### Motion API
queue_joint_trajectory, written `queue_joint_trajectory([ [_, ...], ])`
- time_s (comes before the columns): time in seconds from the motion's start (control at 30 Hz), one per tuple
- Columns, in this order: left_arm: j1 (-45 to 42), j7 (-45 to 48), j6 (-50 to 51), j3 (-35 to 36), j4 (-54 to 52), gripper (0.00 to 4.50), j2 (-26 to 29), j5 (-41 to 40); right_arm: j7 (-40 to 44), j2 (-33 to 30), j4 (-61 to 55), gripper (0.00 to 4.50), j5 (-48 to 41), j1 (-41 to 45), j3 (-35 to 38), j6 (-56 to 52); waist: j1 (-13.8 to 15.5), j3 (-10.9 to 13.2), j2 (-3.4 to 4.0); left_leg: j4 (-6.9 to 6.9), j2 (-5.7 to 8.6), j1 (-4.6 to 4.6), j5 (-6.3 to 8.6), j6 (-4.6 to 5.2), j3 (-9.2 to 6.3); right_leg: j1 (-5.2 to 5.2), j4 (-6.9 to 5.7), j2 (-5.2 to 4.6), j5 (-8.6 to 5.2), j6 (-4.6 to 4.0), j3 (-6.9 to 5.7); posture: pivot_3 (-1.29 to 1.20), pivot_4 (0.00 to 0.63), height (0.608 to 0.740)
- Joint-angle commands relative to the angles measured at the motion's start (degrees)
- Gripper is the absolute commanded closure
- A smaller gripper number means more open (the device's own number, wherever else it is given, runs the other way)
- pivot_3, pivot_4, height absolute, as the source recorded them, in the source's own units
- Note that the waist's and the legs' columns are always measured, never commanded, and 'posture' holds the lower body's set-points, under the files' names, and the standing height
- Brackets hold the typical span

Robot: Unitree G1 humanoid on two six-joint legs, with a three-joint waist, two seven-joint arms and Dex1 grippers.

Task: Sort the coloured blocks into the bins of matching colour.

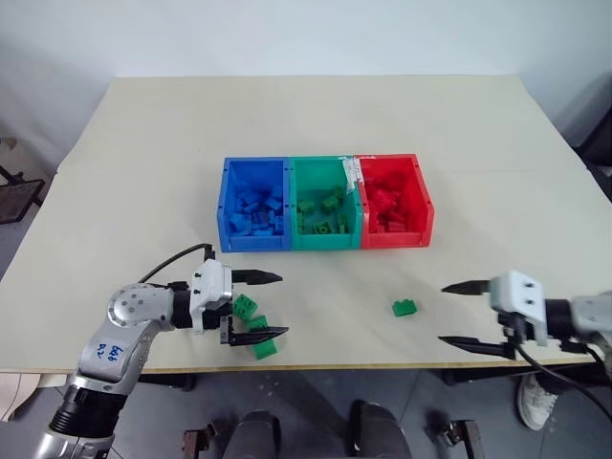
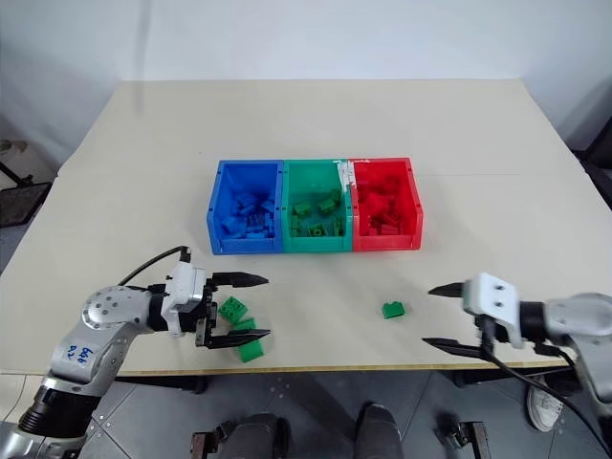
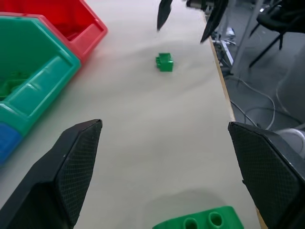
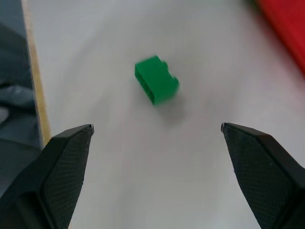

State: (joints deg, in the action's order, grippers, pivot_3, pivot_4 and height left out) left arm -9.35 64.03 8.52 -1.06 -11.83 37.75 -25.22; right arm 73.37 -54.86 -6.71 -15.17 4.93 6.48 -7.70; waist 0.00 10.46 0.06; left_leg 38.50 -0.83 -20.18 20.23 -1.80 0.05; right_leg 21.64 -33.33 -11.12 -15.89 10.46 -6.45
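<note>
Currently, four green blocks lie loose on the table, all near its front edge. One lone block sits in open space in front of the red bin, well apart from the others. A cluster of three blocks lies in front of the blue bin, below the fingers of the left gripper.

The left gripper is fully spread and holds nothing; its fingers point toward the robot's right, the front one crossing above the cluster. The right gripper is likewise fully spread and empty, pointing at the lone block from the right, still short of it.

Judged step: approach to pick a green block for the green bin, the middle of the three joined bins.

To do this well:
- Select one block only. The cluster is tight; closing across it risks catching two or pushing one off the nearby edge.
- The lone block is the cleaner target. Centre it between the fingers, as the right wrist view nearly shows, then lower before closing.
- Grip across flat side faces, not the studs.

Appearance: the blocks are small bright green studded bricks of hard plastic, far smaller than a bin. Each bin already holds bricks of its own colour.
</note>
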Motion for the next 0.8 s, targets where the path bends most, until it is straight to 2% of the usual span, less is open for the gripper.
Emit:
queue_joint_trajectory([
  [0.03,1.6,0.2,-1.6,1.4,-1.7,0.0,1.1,0.3,-0.7,0.8,2.4,0.02,3.7,5.9,-6.0,-1.3,0.2,0.0,-0.01,0.01,0.01,-0.02,0.02,0.01,0.0,0.0,0.01,0.0,0.0,0.0,-0.01,0.0,0.15,0.74],
  [0.1,1.8,-0.6,-2.0,1.6,-1.8,0.0,0.9,0.6,0.0,2.0,5.4,0.02,5.2,9.3,-9.2,-0.5,0.7,0.0,-0.01,0.14,0.01,-0.1,0.06,0.05,-0.02,0.0,0.04,-0.01,0.0,0.0,-0.03,0.0,0.15,0.74],
  [0.2,2.1,-1.3,-2.2,1.8,-2.5,0.0,0.8,0.6,0.9,3.4,9.4,0.65,6.3,13.0,-12.2,0.7,1.1,0.0,-0.01,0.28,0.01,-0.14,0.1,0.07,-0.03,0.0,0.04,0.0,0.0,0.0,-0.04,0.0,0.15,0.74],
  [0.33,4.2,-2.0,-2.1,2.9,-4.1,0.0,1.5,0.3,3.3,2.7,10.6,1.99,6.6,14.7,-14.0,1.3,1.1,0.0,-0.01,0.37,-0.01,-0.14,0.13,0.07,-0.02,-0.03,0.02,0.01,0.0,0.0,-0.04,0.0,0.15,0.74],
  [0.47,5.3,-2.9,-2.3,3.8,-4.5,0.0,1.5,0.2,4.8,2.9,10.4,3.4,4.7,15.5,-13.1,2.1,1.1,0.0,-0.01,0.41,-0.01,-0.14,0.14,0.07,-0.02,-0.03,0.0,0.01,0.0,0.0,-0.04,0.0,0.15,0.74],
  [0.5,5.4,-3.4,-2.2,4.2,-4.6,0.0,1.2,0.0,4.8,3.6,9.5,3.63,3.3,15.9,-12.4,1.2,1.2,0.0,-0.01,0.41,-0.01,-0.14,0.14,0.07,-0.02,-0.04,0.0,0.01,0.0,0.0,-0.04,0.0,0.15,0.74],
  [0.57,5.5,-4.2,-1.9,4.8,-4.9,0.0,0.8,-0.3,4.3,4.6,8.1,3.62,1.3,16.8,-11.6,-1.0,1.2,0.0,-0.01,0.43,-0.01,-0.15,0.15,0.07,-0.02,-0.04,0.0,0.01,0.0,0.0,-0.04,0.0,0.15,0.74],
  [0.7,6.1,-8.8,0.3,8.7,-6.2,0.0,-0.7,-2.8,-0.8,11.2,2.7,3.62,-7.1,24.4,-10.1,-14.1,0.5,0.0,0.0,0.45,-0.05,-0.14,0.16,0.05,-0.03,-0.03,-0.04,0.04,0.0,0.0,-0.04,0.0,0.15,0.74],
  [0.8,9.9,-12.0,1.9,14.2,-8.7,0.0,-1.3,-5.3,-8.0,17.9,6.1,3.62,-5.7,34.2,-11.5,-18.9,-0.5,0.0,0.01,0.45,-0.1,-0.13,0.19,-0.01,-0.11,0.01,-0.18,0.09,0.01,-0.02,-0.06,0.0,0.15,0.74],
])
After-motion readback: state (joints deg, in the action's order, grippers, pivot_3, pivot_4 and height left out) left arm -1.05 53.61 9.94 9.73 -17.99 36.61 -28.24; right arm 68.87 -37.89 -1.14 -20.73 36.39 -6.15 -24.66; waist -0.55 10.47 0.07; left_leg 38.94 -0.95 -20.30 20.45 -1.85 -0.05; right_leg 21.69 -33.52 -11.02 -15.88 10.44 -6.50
